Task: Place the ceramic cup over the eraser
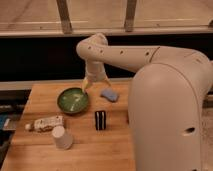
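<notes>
The white ceramic cup [62, 137] stands upside down on the wooden table [110, 150], near the front left. The eraser [100, 120], a small black block with white stripes, stands upright in the middle of the table, to the right of the cup and apart from it. My gripper [94, 83] hangs at the end of the white arm above the table's back edge, between the green bowl and the light-blue pad, far from both the cup and the eraser. It holds nothing that I can see.
A green bowl [73, 100] sits at the back left. A light-blue soft pad [110, 95] lies right of the gripper. A packaged item [46, 123] lies on its side left of the cup. My white body [170, 120] fills the right side.
</notes>
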{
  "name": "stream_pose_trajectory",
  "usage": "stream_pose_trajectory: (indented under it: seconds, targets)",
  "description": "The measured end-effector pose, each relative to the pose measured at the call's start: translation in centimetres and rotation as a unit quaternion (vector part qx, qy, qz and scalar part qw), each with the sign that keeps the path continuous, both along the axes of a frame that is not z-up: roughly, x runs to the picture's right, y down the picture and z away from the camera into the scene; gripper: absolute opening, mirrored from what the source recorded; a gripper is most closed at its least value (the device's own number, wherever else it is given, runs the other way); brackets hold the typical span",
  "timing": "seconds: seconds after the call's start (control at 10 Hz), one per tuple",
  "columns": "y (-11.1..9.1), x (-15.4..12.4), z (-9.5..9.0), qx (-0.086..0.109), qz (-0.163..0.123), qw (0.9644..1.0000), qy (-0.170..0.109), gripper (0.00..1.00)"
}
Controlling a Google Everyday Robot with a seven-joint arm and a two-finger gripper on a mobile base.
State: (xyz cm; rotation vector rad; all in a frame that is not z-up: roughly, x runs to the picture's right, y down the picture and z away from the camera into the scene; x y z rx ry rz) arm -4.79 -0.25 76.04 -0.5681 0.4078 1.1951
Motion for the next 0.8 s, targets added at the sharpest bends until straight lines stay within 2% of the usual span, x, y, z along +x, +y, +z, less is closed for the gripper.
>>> stream_pose_trajectory:
  seconds: [0.1, 0.4, 0.5, 0.6, 0.7, 0.8]
  targets:
    - [0.2, -0.6, -0.3, 0.000, -0.012, 0.9999, -0.006, 0.79]
    - [2.0, -6.5, -3.3, 0.007, -0.062, 0.9965, -0.056, 0.79]
    - [2.8, -8.4, -4.5, 0.009, -0.079, 0.9944, -0.070, 0.79]
    - [4.0, -11.3, -6.3, 0.011, -0.100, 0.9906, -0.093, 0.79]
    - [4.7, -12.9, -7.4, 0.013, -0.112, 0.9878, -0.108, 0.79]
    - [6.0, -14.6, -9.0, 0.014, -0.129, 0.9835, -0.126, 0.79]
